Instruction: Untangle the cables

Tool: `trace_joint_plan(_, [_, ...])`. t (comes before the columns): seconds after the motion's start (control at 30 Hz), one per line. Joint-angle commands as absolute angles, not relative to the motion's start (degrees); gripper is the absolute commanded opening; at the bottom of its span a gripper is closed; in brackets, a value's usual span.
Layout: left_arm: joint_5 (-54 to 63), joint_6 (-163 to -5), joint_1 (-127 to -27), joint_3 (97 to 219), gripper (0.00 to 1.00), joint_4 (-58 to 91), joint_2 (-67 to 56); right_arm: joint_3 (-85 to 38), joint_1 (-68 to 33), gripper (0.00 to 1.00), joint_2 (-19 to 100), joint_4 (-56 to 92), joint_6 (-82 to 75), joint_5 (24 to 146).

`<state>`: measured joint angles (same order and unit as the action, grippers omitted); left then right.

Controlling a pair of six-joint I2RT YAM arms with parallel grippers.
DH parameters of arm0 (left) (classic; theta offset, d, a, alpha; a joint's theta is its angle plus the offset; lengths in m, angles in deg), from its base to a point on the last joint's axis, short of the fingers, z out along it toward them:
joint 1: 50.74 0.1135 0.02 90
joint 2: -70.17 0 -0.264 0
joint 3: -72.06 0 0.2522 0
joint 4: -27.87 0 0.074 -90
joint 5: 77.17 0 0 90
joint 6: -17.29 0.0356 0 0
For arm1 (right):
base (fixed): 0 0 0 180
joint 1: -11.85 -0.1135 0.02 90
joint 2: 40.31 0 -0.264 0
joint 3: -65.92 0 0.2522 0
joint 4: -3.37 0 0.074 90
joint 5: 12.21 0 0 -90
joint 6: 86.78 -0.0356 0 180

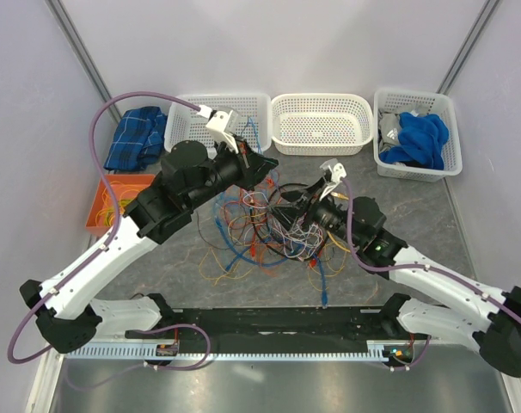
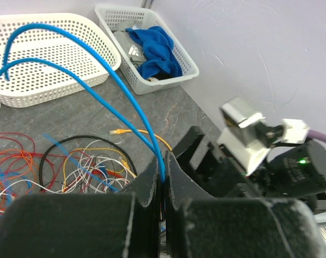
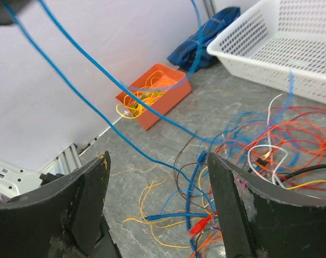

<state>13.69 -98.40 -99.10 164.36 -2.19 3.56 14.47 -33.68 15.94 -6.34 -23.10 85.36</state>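
left gripper (image 2: 163, 174) is pinching one blue cable (image 2: 158, 156), jaws pressed together; drawing it out slowly is looking wisest, with the spread right gripper (image 3: 157, 188) hovering high, ready to pin the rest. thin red, orange and white wires (image 1: 273, 228) are lying knotted in the middle of the table (image 1: 398, 202).

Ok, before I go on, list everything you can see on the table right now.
cables: many, mixed colours, tangled at table centre
blue cable: one, blue, raised off the pile
baskets: three, white, back row
cloth: one, blue, in the right basket
checked cloth: one, blue, back left
box: one, orange, left side, yellow wires inside
left tool: one, black, shut on the blue cable
right tool: one, black, open, over the pile
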Motion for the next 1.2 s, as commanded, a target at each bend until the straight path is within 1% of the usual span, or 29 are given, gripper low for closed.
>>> trace_joint_plan(0.0, [11.33, -99.78, -98.99, 167.38, 0.02, -1.89, 3.46, 15.42, -34.2, 0.79, 20.59, -16.26, -25.69, 89.22])
trace_joint_plan(0.13, [11.16, -99.87, -98.99, 167.47, 0.02, -1.89, 3.46, 14.63, -34.81, 0.76, 25.34, -19.43, -26.22, 89.48])
trace_joint_plan(0.27, [11.24, -99.95, -98.99, 166.95, 0.02, -1.89, 3.72, 12.97, -35.6, 0.7, 29.12, -21.98, -26.57, 89.75])
trace_joint_plan(0.33, [11.24, -100.04, -98.99, 166.68, 0.02, -1.8, 3.9, 12.61, -35.87, 0.63, 30.44, -22.6, -26.57, 89.57])
trace_joint_plan(0.37, [11.51, -100.04, -98.99, 166.5, 0.02, -1.89, 4.08, 12.17, -35.87, 0.58, 30.62, -22.6, -26.66, 89.48])
trace_joint_plan(0.4, [11.77, -99.87, -98.99, 166.33, 0.02, -1.8, 4.25, 12.17, -35.87, 0.38, 30.88, -22.6, -26.83, 89.05])
trace_joint_plan(0.43, [12.03, -99.78, -98.99, 166.15, 0.02, -1.8, 4.51, 12.08, -35.78, 0.28, 30.71, -22.08, -27.01, 88.87])
trace_joint_plan(0.47, [12.56, -99.52, -98.99, 165.8, 0.02, -2.15, 4.69, 11.91, -35.87, 0.2, 30.19, -21.38, -27.18, 88.52])
trace_joint_plan(0.5, [15.0, -99.17, -98.99, 165.63, 0.02, -2.41, 5.3, 11.91, -35.78, 0.07, 28.7, -20.5, -27.19, 88.25])
trace_joint_plan(0.53, [16.59, -99.08, -98.9, 165.28, 0.02, -2.59, 5.74, 11.64, -35.87, 0.0, 27.65, -17.53, -27.19, 86.94])
trace_joint_plan(0.6, [23.0, -99.25, -98.9, 163.78, 0.02, -3.56, 6.62, 9.81, -35.87, 0.0, 23.97, -12.69, -26.49, 85.27])
trace_joint_plan(0.67, [28.61, -99.78, -97.85, 161.51, 0.02, -4.08, 7.94, 5.61, -35.96, 0.0, 21.67, -2.6, -25.43, 81.23])
trace_joint_plan(0.7, [30.21, -100.65, -97.15, 160.62, 0.02, -4.52, 8.64, 3.84, -35.96, 0.0, 19.74, 1.18, -24.21, 79.48])
trace_joint_plan(0.73, [31.36, -101.53, -95.23, 159.74, 0.02, -4.96, 9.52, 1.82, -35.96, 0.0, 18.94, 8.01, -23.33, 76.85])
trace_joint_plan(0.77, [31.72, -102.67, -93.9, 157.47, 0.02, -5.31, 9.96, -2.12, -35.96, 0.0, 18.24, 10.95, -22.71, 75.52])
trace_joint_plan(0.8, [31.38, -104.85, -92.41, 156.06, 0.04, -5.49, 10.66, -4.16, -35.96, 0.0, 17.1, 13.5, -22.09, 74.37])
trace_joint_plan(0.87, [31.11, -108.46, -88.54, 151.59, 0.12, -5.49, 12.68, -10.38, -35.96, 0.0, 16.74, 20.71, -20.51, 70.78])
trace_joint_plan(0.9, [30.76, -109.18, -87.4, 150.17, 0.21, -4.88, 13.3, -12.68, -35.96, 0.0, 17.08, 22.73, -19.81, 69.8])
trace_joint_plan(0.97, [29.36, -110.41, -84.58, 146.57, 0.28, -4.27, 14.88, -18.55, -35.96, 0.0, 18.57, 27.75, -18.14, 67.43])
trace_joint_plan(1.03, [29.0, -111.55, -82.83, 144.89, 0.43, -3.91, 15.85, -21.83, -35.78, 0.0, 19.72, 30.91, -17.52, 63.91])
trace_joint_plan(1.07, [29.17, -111.9, -82.56, 143.58, 0.46, -3.74, 16.38, -24.72, -35.87, 0.0, 21.03, 31.53, -17.0, 63.12])
trace_joint_plan(1.17, [29.0, -111.99, -82.03, 141.9, 0.47, -2.77, 17.26, -29.9, -35.78, 0.0, 24.1, 32.94, -16.29, 60.66])
